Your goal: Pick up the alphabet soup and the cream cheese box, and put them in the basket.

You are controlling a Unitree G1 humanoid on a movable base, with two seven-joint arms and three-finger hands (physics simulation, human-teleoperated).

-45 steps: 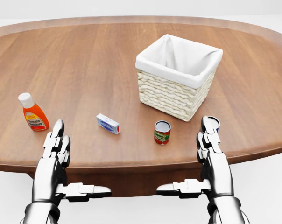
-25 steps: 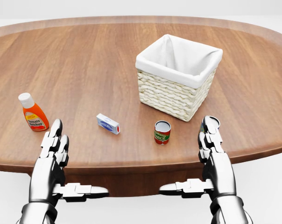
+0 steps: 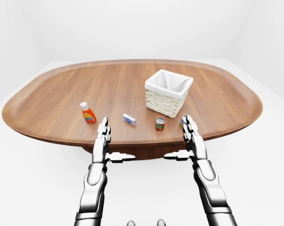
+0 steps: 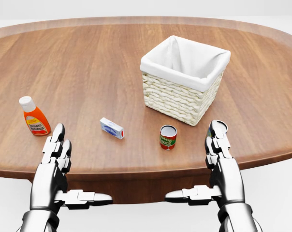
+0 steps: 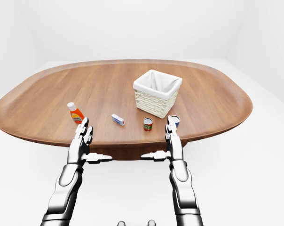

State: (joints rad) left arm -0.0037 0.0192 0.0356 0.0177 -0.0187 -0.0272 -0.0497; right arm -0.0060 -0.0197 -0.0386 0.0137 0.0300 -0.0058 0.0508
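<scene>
Oval wooden table (image 4: pixel 88 63); woven basket (image 4: pixel 182 94); left hand (image 4: pixel 54 166), right hand (image 4: pixel 221 162) released.

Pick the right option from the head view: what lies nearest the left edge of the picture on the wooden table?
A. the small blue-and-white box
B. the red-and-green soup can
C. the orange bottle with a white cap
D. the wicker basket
C: the orange bottle stands left of the box, soup can and basket.
</scene>
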